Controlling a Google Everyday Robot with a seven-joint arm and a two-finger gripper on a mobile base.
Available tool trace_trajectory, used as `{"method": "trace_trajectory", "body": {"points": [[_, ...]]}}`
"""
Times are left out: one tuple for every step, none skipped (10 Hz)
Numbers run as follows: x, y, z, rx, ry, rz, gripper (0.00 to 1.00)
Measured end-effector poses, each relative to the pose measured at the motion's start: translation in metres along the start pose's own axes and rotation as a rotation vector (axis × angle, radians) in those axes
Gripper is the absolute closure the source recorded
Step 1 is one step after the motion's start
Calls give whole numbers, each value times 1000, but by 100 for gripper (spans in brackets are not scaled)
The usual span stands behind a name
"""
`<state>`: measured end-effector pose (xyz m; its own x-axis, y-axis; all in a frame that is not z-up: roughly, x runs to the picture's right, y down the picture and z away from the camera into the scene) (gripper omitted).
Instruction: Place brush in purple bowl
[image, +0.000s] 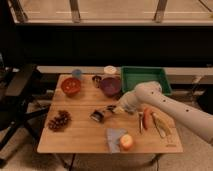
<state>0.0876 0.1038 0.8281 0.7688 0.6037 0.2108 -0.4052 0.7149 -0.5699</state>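
Observation:
The brush (99, 115) has a boxy dark-and-pale head to the left and its handle pointing right into my gripper (115, 109). The gripper is shut on the handle and holds the brush low over the middle of the wooden table (80, 140). My pale arm reaches in from the right. The purple bowl (110, 86) stands upright just behind the gripper, a short way beyond the brush. I cannot tell whether the brush head still touches the table.
An orange-red bowl (71, 86) stands at back left, a green tray (145, 79) at back right. A blue cup (77, 73) and a white cup (110, 70) stand at the back edge. A dark cluster (59, 120) lies left; an apple (126, 142) on a cloth (114, 135) lies in front; a red item (146, 118) lies right.

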Motion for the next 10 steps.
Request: {"method": "trace_trajectory", "body": {"points": [[-8,-8,-10,17,-29,4,100],[-12,-9,-12,21,-34,1,100],[-12,-8,-11,19,-33,0,100],[-13,-8,-12,19,-33,-1,100],[-11,-9,-12,21,-33,2,100],[-11,-9,-12,20,-33,1,100],[-13,-8,-11,19,-33,-1,100],[-12,-9,-11,21,-34,-1,100],[-12,-14,-15,36,-44,20,100],[-9,-21,-20,50,-52,37,100]]}}
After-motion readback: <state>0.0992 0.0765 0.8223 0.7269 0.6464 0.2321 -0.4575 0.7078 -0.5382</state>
